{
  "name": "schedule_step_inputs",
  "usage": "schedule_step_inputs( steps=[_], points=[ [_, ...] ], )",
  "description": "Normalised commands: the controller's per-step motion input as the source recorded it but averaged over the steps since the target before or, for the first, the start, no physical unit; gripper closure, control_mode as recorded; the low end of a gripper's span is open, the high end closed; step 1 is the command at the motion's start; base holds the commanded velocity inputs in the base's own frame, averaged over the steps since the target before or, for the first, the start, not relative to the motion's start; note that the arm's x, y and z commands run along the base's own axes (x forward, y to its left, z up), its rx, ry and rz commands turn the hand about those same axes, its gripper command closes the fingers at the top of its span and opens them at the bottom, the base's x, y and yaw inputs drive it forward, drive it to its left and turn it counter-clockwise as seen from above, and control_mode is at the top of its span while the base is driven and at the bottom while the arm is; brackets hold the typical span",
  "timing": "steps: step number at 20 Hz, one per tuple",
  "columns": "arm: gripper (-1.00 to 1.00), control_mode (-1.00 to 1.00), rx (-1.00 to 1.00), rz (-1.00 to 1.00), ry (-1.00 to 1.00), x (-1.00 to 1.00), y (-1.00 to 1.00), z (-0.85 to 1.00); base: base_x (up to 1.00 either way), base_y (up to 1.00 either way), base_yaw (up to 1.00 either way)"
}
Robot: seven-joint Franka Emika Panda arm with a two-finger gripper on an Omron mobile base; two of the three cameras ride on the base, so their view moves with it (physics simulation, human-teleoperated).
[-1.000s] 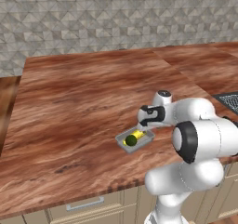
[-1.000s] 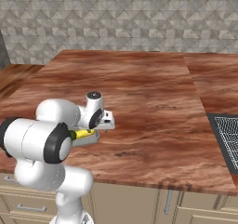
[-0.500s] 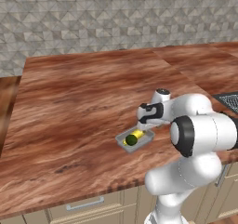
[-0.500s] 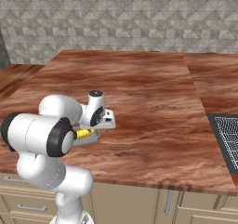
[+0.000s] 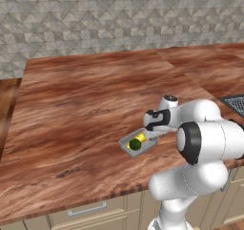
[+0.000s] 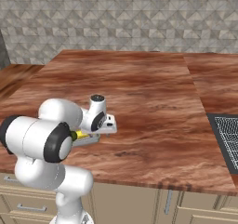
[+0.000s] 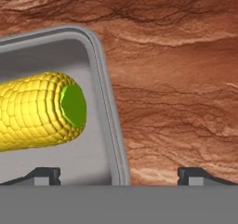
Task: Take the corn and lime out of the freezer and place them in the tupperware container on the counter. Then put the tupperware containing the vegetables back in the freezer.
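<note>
the tray [image 5: 125,145] sits on the counter [image 5: 86,105], near its front edge, just in front of the bent arm. in the left base view both the corn [image 5: 140,138] and the lime [image 5: 135,145] lie inside it, the lime at the nearer end and touching the corn. the hand sits just to the right of the tray there, over its far end.

the right base view hides most of that: the arm's big elbow covers the tray, leaving a sliver of grey rim [image 6: 88,139] and a strip of yellow corn [image 6: 82,134]. it does show a dark grille at the counter's right edge [image 6: 228,135].

the hand view looks straight down at the tray's rounded corner [image 7: 100,79]. the corn's green end [image 7: 74,105] points toward the rim, and the cob rests on the tray floor. bare wood grain lies beside the rim. the jaws [image 7: 118,174] stand wide apart, one tip over the tray floor and the other over the counter, straddling the rim and holding nothing.
</note>
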Motion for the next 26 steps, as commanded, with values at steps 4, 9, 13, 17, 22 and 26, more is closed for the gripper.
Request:
schedule_step_inputs(
  steps=[4,9,13,17,22,26],
  points=[
    [-1.00,-1.00,0.00,0.00,0.00,0.16,0.00,-0.11,0.00,0.00,0.00],
    [-1.00,-1.00,0.00,0.01,0.00,0.28,0.00,-0.19,0.00,0.00,0.00],
    [1.00,-1.00,0.00,0.01,0.00,0.14,0.00,-0.30,0.00,0.00,0.00],
    [1.00,-1.00,0.00,0.01,0.00,0.00,0.00,-0.33,0.00,0.00,0.00],
    [1.00,-1.00,0.02,0.01,0.00,-0.12,0.08,-0.11,0.00,0.00,0.00],
    [1.00,-1.00,0.06,-0.03,0.00,-0.40,0.17,0.00,0.00,0.00,0.00]
  ],
)
